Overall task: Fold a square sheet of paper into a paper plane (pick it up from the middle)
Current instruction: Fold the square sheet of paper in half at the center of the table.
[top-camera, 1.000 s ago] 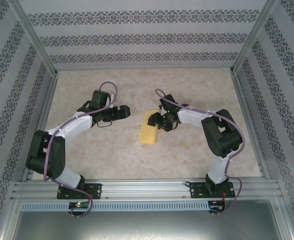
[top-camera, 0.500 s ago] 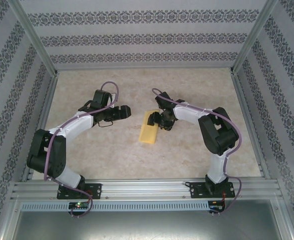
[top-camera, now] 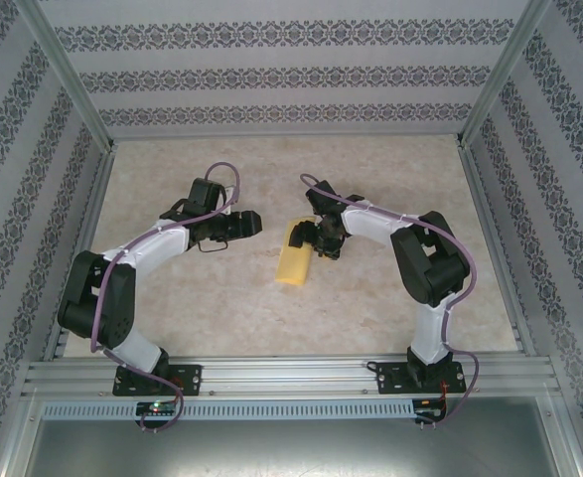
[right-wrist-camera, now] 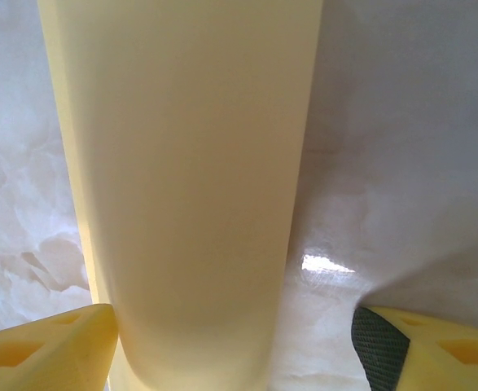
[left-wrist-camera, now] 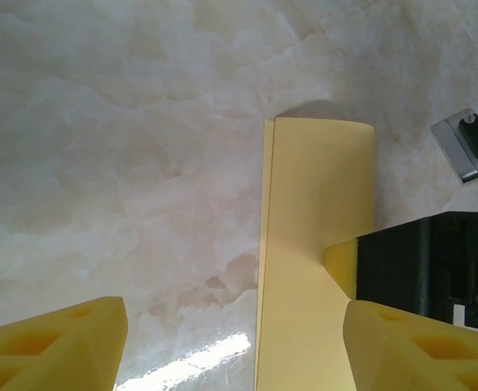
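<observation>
right jaws just came off the fold

over the last second my right gripper (top-camera: 317, 241) has spread wide over the far end of the square sheet of paper (top-camera: 293, 266), which is lying folded into a strip mid table (top-camera: 390, 298). left gripper (top-camera: 248, 225) hovers beside it, jaws apart, holding nothing. i reckon that crease still has to be pressed flat before the next fold is up.

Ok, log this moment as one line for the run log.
paper: folded strip, lying on table | left tool: open, left of paper, apart | right tool: open, astride paper's far end
</observation>
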`<control>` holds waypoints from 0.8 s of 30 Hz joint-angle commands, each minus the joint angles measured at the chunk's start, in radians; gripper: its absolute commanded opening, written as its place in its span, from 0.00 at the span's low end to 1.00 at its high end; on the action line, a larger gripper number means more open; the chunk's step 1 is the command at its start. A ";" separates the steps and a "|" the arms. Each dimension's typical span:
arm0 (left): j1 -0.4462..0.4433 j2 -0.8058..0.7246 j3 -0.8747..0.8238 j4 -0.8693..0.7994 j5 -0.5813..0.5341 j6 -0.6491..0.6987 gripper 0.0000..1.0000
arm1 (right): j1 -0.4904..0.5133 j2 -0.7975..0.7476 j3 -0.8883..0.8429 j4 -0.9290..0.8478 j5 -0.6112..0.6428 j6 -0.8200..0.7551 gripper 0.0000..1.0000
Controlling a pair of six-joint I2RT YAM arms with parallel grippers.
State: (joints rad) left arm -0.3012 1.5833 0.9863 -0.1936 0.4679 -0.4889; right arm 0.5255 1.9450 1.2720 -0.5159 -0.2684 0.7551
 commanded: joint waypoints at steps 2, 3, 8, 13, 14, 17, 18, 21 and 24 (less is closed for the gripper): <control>-0.011 0.020 0.029 0.024 0.018 -0.011 0.68 | 0.011 0.081 -0.013 -0.004 0.020 -0.012 0.80; -0.011 0.022 0.029 0.026 0.018 -0.012 0.67 | 0.011 0.082 -0.013 -0.011 0.025 -0.011 0.81; -0.012 0.023 0.026 0.029 0.015 -0.016 0.67 | 0.008 0.100 -0.003 -0.023 0.020 -0.025 0.84; -0.012 0.022 0.027 0.028 0.017 -0.015 0.67 | 0.005 0.113 -0.002 -0.045 0.044 -0.021 0.85; -0.012 0.023 0.028 0.029 0.018 -0.014 0.66 | 0.005 0.117 0.000 -0.053 0.053 -0.019 0.85; -0.013 0.029 0.030 0.033 0.030 -0.014 0.58 | 0.007 0.130 0.004 -0.071 0.067 -0.019 0.84; -0.013 0.035 0.030 0.036 0.038 -0.014 0.50 | 0.006 0.134 0.002 -0.071 0.067 -0.017 0.83; -0.013 0.054 0.028 0.066 0.078 -0.033 0.25 | 0.008 0.138 0.000 -0.069 0.068 -0.017 0.82; -0.017 0.099 0.038 0.102 0.132 -0.074 0.00 | 0.008 0.137 0.001 -0.069 0.065 -0.021 0.81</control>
State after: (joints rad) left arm -0.3019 1.6432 0.9939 -0.1516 0.5323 -0.5274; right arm 0.5262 1.9778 1.3155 -0.5678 -0.2546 0.7521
